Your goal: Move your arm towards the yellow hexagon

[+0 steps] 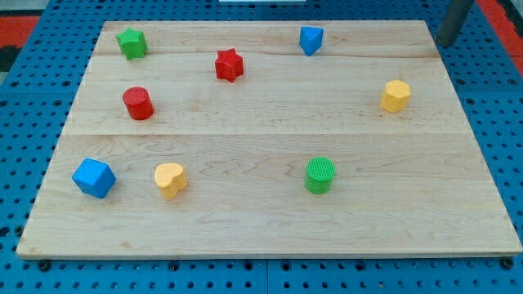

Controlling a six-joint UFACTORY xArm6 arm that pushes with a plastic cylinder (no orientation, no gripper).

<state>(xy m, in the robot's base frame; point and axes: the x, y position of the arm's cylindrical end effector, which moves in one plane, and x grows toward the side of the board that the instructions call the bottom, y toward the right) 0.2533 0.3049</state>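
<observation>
The yellow hexagon [395,95] stands on the wooden board [261,163] near the view's right edge, in the upper half. My tip [446,42] is at the view's top right corner, just past the board's edge, up and to the right of the yellow hexagon and apart from it. It touches no block.
A blue block [310,39] and a red star [230,64] lie near the top middle. A green star [131,42] is at top left, a red cylinder [138,103] below it. A blue cube [93,177], a yellow heart [170,180] and a green cylinder [320,175] lie lower down.
</observation>
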